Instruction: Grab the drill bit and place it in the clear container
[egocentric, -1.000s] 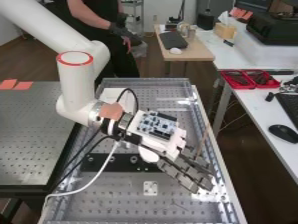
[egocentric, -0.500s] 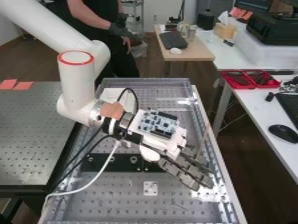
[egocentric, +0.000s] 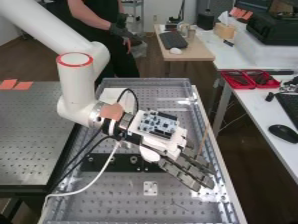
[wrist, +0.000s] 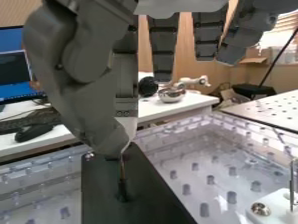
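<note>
at far left in the high view, a perforated table (egocentric: 33, 135) has 2 orange slips (egocentric: 23, 85) at its far edge. a gap runs between its right edge and the clear-walled tray (egocentric: 141, 79), and the white arm (egocentric: 81, 80) spans it. inside the tray a black bar (egocentric: 100, 162) lies crosswise, passing under the hand (egocentric: 185, 172), which slants toward the tray's right edge and carries a circuit board (egocentric: 157, 123) on its back. the wrist view shows the hand pinching with its thumb (wrist: 70, 85): a thin shaft, seemingly the drill bit (wrist: 122, 168), points down from the pinch, above the black bar; whether its lower end touches i cannot tell. right of the tray, floor shows in a gap before the white desk (egocentric: 256, 112), which bears 2 red bins (egocentric: 237, 79) and a mouse (egocentric: 284, 133) close to its edge.
</note>
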